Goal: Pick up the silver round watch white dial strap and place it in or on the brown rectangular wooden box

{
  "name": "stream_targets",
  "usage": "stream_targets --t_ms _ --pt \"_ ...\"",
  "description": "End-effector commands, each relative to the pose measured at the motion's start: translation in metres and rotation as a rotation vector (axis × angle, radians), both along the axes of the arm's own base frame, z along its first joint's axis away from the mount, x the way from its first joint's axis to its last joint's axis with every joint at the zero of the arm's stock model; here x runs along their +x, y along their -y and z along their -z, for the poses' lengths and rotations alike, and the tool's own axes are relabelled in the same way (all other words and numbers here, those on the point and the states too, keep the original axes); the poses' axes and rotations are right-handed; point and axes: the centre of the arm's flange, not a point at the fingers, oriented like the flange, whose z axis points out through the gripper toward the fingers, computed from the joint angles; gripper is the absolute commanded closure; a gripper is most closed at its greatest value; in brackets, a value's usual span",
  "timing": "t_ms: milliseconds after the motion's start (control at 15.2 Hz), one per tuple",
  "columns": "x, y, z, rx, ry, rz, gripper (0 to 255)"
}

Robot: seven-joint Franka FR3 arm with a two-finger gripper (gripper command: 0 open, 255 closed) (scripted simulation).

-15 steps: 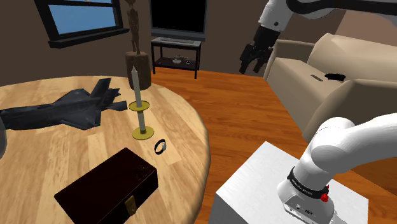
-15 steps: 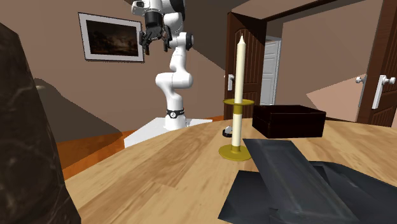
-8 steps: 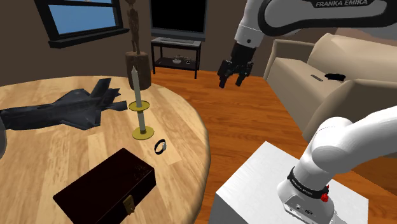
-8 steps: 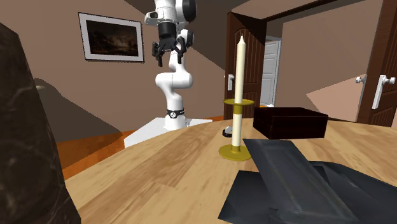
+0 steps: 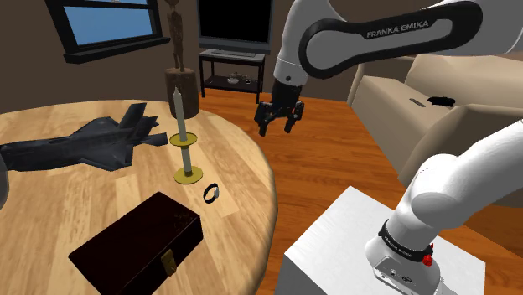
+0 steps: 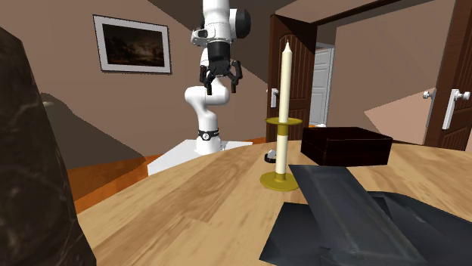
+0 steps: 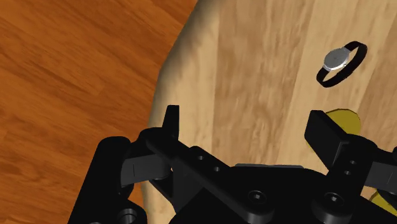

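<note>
— End effector (image 5: 277,127) state?

— Spread wide, both black fingers (image 7: 170,121) well apart, nothing pinched between. Hung in the air by the rim of the round wooden surface (image 5: 50,197), wood floor to one side.

— And the watch (image 5: 211,193)?

— Lay on the surface with its dark strap looped and pale dial showing, just beside the yellow base of the candlestick (image 5: 186,142), not touching. Well apart from the end effector.

— Box (image 5: 138,243)?

— Dark brown, lid down, gold latch in front. Sat near the watch, by the edge nearest the stand.
</note>
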Motion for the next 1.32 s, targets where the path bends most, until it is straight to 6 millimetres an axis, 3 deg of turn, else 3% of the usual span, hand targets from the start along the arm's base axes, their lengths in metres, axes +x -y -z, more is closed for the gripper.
stream_targets --t_ms 0,990,1254 --pt "0.011 -0.020 0.017 -0.001 -0.010 0.017 0" --pt "0.097 -0.160 0.135 -0.014 -0.086 0.136 0" --pt "0.098 -0.161 0.157 -0.014 -0.086 0.136 0"
